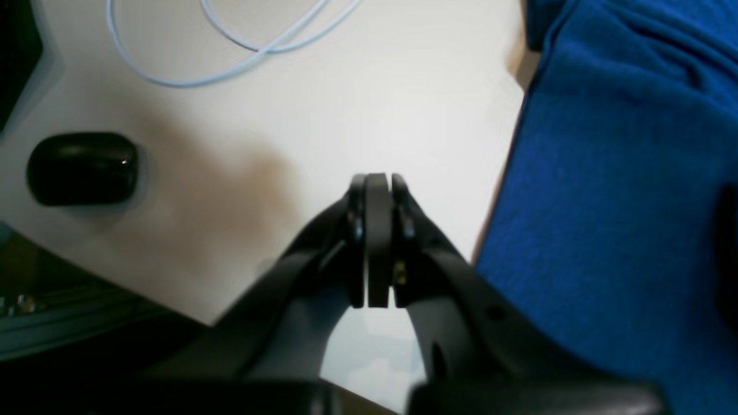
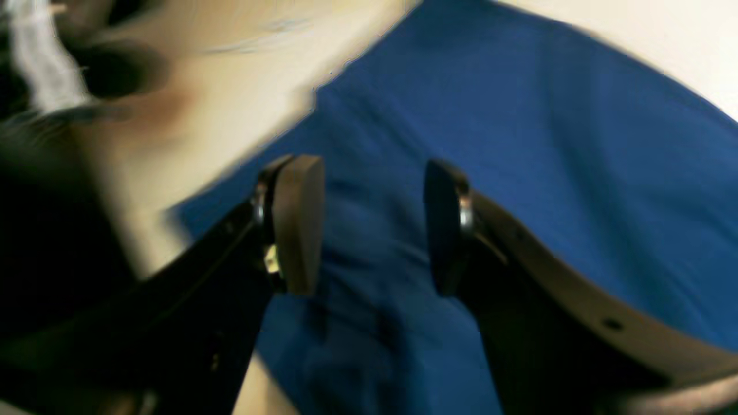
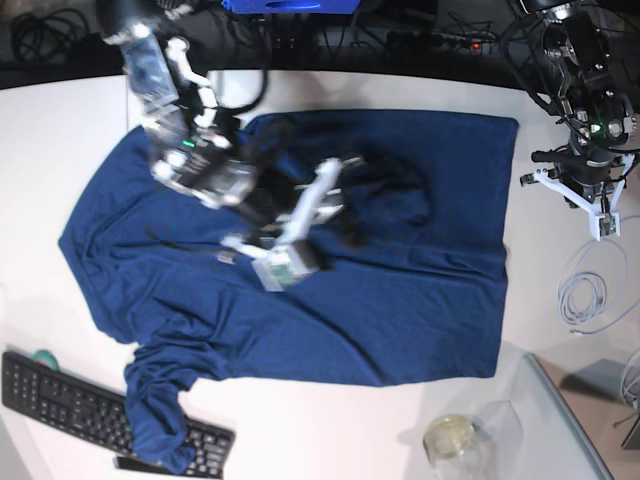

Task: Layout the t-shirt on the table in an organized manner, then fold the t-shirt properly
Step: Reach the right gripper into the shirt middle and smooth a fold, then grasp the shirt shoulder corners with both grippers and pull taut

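The dark blue t-shirt [image 3: 300, 270] lies spread over the white table [image 3: 330, 440], wrinkled, with its lower left sleeve [image 3: 155, 420] bunched over a keyboard. In the right wrist view my right gripper [image 2: 369, 225] hovers over the t-shirt [image 2: 548, 173], open, with nothing between its fingers [image 2: 297, 222]. In the base view the right arm [image 3: 200, 160] reaches over the middle of the shirt. My left gripper [image 1: 377, 178] is shut and empty above bare table [image 1: 346, 104], just beside the t-shirt's edge [image 1: 605, 202]. The left arm [image 3: 590, 160] stands off the shirt's right side.
A black keyboard [image 3: 70, 400] lies at the front left. A glass cup [image 3: 450, 440] and a grey stand [image 3: 590, 400] sit at the front right. A pale cable coil [image 3: 585, 295] lies near the left arm, seen as cable [image 1: 230, 46], beside a small black object [image 1: 81, 167].
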You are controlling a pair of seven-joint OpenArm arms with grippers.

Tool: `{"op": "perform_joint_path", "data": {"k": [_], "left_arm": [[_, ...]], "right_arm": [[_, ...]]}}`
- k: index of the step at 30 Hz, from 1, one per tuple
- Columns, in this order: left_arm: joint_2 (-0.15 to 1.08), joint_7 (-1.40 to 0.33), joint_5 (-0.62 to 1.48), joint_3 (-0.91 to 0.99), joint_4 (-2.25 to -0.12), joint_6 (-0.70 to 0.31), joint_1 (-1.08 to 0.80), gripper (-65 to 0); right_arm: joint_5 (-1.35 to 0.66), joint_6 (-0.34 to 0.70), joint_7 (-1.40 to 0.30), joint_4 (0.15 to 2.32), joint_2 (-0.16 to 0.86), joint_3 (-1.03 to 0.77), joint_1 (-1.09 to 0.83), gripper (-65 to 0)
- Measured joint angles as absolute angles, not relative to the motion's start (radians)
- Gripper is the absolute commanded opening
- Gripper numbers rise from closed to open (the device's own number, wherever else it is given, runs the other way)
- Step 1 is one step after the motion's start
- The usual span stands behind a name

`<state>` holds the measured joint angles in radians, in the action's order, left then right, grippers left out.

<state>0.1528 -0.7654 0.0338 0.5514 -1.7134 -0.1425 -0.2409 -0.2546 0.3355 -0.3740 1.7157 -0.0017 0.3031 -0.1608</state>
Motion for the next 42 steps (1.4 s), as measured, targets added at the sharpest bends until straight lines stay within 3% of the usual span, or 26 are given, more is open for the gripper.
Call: {"op": "perform_joint_path", "data": {"k": [3,6,9,11,19,26,28,31,42], "left_arm": [[0.187,-0.724,0.055,0.550,-1.673,-0.157,-0.287,-65.0],[0.219,-0.574,0.032,0.562,-1.621,-0.195,-0.355,-65.0],[0.204,-0.482,0.031,0.548,-1.585,-0.276,-0.383,-65.0],[0.154,-0.423,0.040,0.531,-1.568,-0.277,-0.375,-65.0],[0.116,-0.355,0.030,0.436,-1.379,-0.276,-0.308,-65.0],[0.159,-0.319,0.041,0.444,-1.302,-0.276,-0.301,-65.0],[0.168,-0.311,0.042,0.444,-1.297,-0.277,-0.304,-65.0],[0.169,-0.312,0.041,0.444,-1.298,-0.273,-0.306,-65.0],[0.170,-0.310,0.041,0.444,-1.299,-0.273,-0.311,-65.0]], "right_arm": [[-0.250,0.218,-0.389,1.752,0.043,0.170,-0.282,-38.6],[-0.256,0.123,-0.392,1.743,0.050,0.032,-0.345,-38.9],[-0.258,0.055,-0.380,1.707,0.050,-0.099,-0.361,-39.2],[-0.258,0.013,-0.374,1.653,0.051,-0.166,-0.361,-39.2],[-0.266,0.003,-0.379,1.470,0.041,-0.272,-0.310,-39.3],[-0.259,0.003,-0.358,1.394,0.046,-0.290,-0.307,-40.2],[-0.259,0.003,-0.339,1.376,0.046,-0.290,-0.302,-47.3],[-0.266,0.003,-0.333,1.364,0.052,-0.291,-0.298,-65.0],[-0.257,0.006,-0.589,1.551,0.052,-0.385,-0.377,-65.0]]}}
